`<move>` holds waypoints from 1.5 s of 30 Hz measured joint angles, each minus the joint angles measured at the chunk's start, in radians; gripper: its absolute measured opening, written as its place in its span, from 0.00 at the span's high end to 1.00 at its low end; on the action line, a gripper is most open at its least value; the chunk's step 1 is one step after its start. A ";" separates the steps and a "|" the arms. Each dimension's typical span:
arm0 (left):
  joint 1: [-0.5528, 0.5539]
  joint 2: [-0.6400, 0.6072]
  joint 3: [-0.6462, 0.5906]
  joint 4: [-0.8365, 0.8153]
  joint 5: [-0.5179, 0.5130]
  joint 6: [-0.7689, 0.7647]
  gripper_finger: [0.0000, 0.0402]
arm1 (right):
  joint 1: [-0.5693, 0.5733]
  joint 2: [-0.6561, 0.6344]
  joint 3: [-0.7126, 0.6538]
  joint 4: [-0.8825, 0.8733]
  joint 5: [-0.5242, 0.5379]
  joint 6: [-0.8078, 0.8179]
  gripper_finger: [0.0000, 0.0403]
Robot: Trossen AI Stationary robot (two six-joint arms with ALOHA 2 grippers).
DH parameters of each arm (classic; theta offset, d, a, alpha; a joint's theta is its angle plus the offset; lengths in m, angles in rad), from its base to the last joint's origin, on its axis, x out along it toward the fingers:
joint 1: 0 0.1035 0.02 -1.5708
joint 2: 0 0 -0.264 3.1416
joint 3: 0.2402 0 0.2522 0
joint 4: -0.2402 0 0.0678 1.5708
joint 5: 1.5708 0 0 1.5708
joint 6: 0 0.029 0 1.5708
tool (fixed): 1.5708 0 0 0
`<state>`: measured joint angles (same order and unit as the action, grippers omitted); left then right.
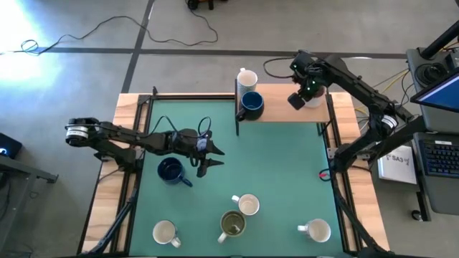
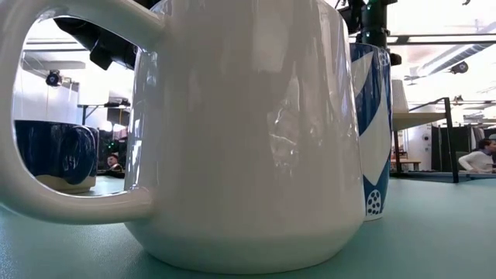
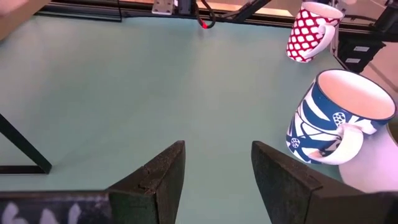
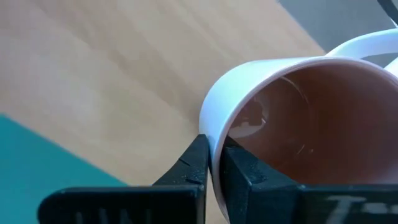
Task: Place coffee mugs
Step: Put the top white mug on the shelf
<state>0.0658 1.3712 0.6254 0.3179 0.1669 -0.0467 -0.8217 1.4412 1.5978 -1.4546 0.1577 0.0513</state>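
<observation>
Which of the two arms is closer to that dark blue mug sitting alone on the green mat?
The left. Its gripper hovers just beside the dark blue mug, fingers open. The right gripper is far off over the wooden shelf, pinching a white mug's rim.

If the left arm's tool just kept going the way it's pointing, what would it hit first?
Probably nothing soon: ahead of the left tool, open, lies bare green mat. The blue-and-white mug stands off to one side of that line, though depth is hard to judge.
</observation>
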 joint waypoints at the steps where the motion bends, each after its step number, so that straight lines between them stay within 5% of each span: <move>1: 0.000 0.000 0.000 0.001 0.000 0.000 0.58 | -0.012 0.000 0.000 0.003 0.000 -0.010 0.96; 45: 0.005 0.000 0.000 -0.012 -0.018 0.015 0.58 | -0.170 0.002 0.000 0.136 -0.106 -0.090 0.97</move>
<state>0.0704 1.3712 0.6254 0.3056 0.1486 -0.0315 -0.9913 1.4437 1.5982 -1.3190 0.0517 -0.0387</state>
